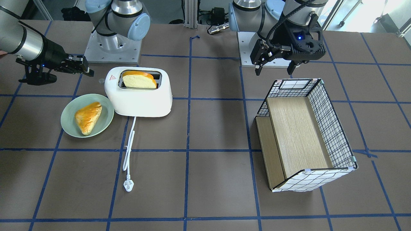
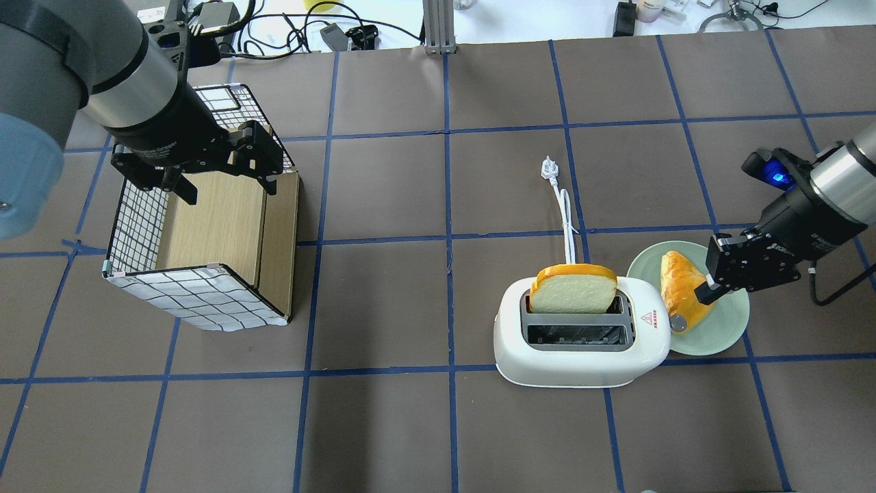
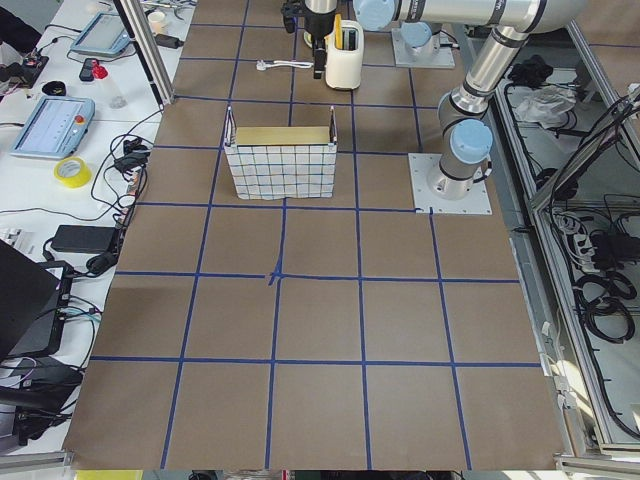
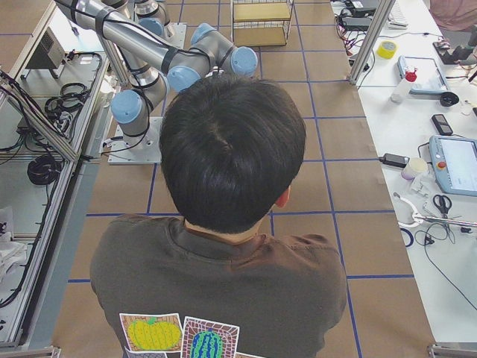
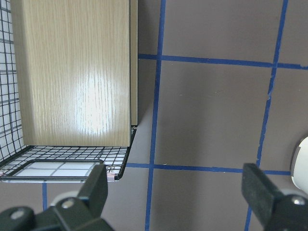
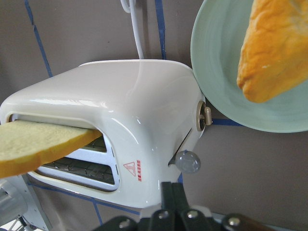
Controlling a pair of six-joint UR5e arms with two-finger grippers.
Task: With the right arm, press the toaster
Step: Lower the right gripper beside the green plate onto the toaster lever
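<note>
The white two-slot toaster (image 1: 141, 96) stands on the table with a bread slice (image 1: 138, 80) sticking up from one slot. It also shows in the overhead view (image 2: 582, 356) and fills the right wrist view (image 6: 144, 106). Its lever knob (image 6: 188, 161) sits on the end facing the green plate (image 2: 718, 335). My right gripper (image 2: 705, 293) is shut and empty. It hovers over the plate just beyond the toaster's lever end, apart from it, and also shows in the front view (image 1: 89, 71). My left gripper (image 2: 228, 186) is open and empty above the wire basket (image 2: 137, 226).
A piece of bread (image 1: 88, 117) lies on the plate. The toaster's white cord and plug (image 1: 128, 185) trail across the table. The basket with a wooden insert (image 1: 334, 134) stands on my left. A person's head and back (image 4: 231, 164) fill the exterior right view.
</note>
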